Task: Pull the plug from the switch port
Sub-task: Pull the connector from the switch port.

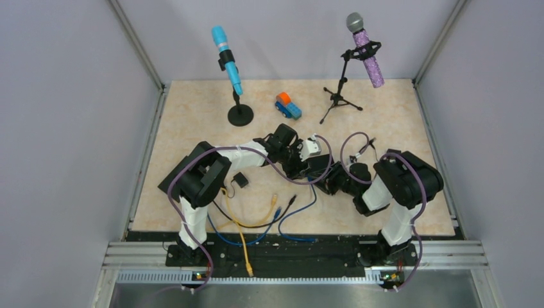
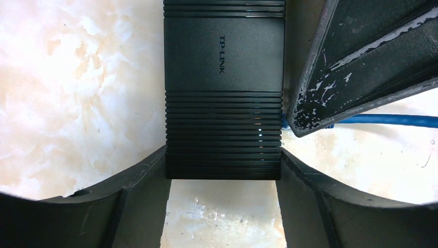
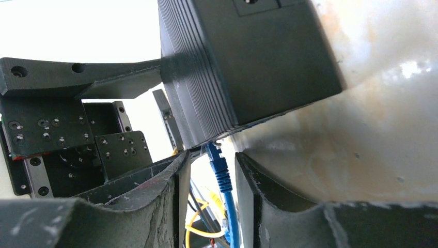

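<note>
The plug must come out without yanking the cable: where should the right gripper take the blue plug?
I'd grip the blue plug by its boot, right at the switch port, not the cable. Come from the cable end, a finger on each side: it sticks straight out, so the pull runs in line.

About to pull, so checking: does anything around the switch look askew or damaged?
Nothing broken. The switch sits square in the left pincer, and the blue plug looks seated. Only oddity: one finger of the right pincer has a scuffed, flaking surface.
</note>
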Robot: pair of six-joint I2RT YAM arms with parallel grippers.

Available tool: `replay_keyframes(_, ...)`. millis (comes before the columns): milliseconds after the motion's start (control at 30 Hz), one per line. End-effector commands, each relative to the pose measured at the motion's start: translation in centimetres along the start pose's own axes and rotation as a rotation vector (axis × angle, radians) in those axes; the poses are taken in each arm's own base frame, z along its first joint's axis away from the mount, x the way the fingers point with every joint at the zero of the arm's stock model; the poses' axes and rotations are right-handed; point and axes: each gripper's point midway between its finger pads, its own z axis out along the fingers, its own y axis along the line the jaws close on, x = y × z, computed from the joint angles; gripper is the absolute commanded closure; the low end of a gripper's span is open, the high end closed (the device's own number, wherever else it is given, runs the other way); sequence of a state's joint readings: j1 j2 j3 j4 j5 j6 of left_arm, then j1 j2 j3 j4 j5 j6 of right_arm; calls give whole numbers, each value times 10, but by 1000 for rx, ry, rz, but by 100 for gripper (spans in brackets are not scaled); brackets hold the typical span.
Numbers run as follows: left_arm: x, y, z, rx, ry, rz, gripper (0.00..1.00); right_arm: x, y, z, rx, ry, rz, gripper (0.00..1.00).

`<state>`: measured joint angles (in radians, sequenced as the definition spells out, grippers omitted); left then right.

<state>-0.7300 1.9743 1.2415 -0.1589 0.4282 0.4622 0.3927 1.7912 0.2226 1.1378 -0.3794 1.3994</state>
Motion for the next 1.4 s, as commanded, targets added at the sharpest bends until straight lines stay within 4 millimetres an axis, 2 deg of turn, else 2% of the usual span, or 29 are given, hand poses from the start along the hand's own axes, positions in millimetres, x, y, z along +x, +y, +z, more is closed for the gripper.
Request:
replay_keyframes(0, 23, -18, 7, 60, 56, -64, 65, 6, -24, -5, 65, -3, 1, 63)
replay_keyframes(67, 22, -17, 7, 58, 54, -61, 65, 6, -26, -5, 69, -6, 4, 64)
replay_keyframes(133, 22, -17, 6, 58, 56, -59, 66, 5, -22, -4, 49, -9, 6, 70)
replay_keyframes(267, 23, -19, 6, 61, 61, -61, 66, 3, -14, 0, 18, -11, 19, 72)
replay_keyframes(433, 23, -18, 5, 58, 63, -59, 66, -3, -12, 3, 17, -38, 28, 65)
replay_keyframes(600, 24, -19, 6, 61, 65, -62, 67, -5, -13, 7, 25, -39, 35, 66)
replay_keyframes(733, 23, -21, 6, 66, 64, -61, 68, -5, -15, 7, 25, -43, 36, 72)
replay_keyframes(1000, 22, -21, 5, 66, 68, -57, 69, -5, -14, 8, 14, -45, 37, 76)
replay_keyframes(1100, 22, -21, 5, 68, 70, -59, 69, -5, -15, 6, 12, -45, 39, 82)
replay_keyframes(1233, 22, -21, 5, 70, 72, -56, 69, -3, -17, 2, 15, -50, 46, 67)
replay_keyframes(1367, 21, -22, 5, 76, 69, -61, 70, -4, -14, 6, 8, -47, 50, 64)
